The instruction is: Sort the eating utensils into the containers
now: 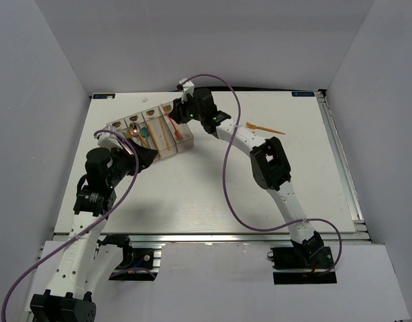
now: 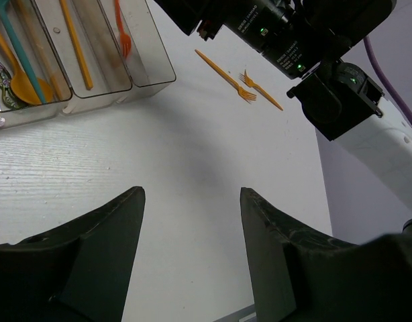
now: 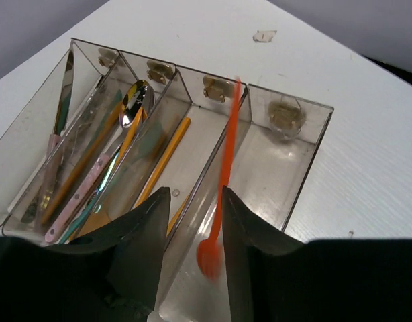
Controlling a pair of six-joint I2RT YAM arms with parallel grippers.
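Observation:
The containers (image 1: pixel 149 131) are four joined clear bins at the back left; they also show in the right wrist view (image 3: pixel 290 100) and the left wrist view (image 2: pixel 145 74). My right gripper (image 1: pixel 181 111) hangs just above the rightmost bin and is open (image 3: pixel 194 194). A red fork (image 3: pixel 223 174) lies motion-blurred in that bin, between my fingers and not clamped. Two orange forks (image 2: pixel 226 75) (image 2: pixel 263 89) lie on the table beyond the bins; the top view shows one (image 1: pixel 265 127). My left gripper (image 1: pixel 149 155) is open and empty (image 2: pixel 192 191) over bare table near the bins.
The other bins hold a pink-handled knife (image 3: pixel 58 114), spoons including a shiny one (image 3: pixel 133 100), and a yellow stick (image 3: pixel 167 157). The right arm (image 1: pixel 270 161) arches over the table's middle. Grey walls enclose the table on three sides.

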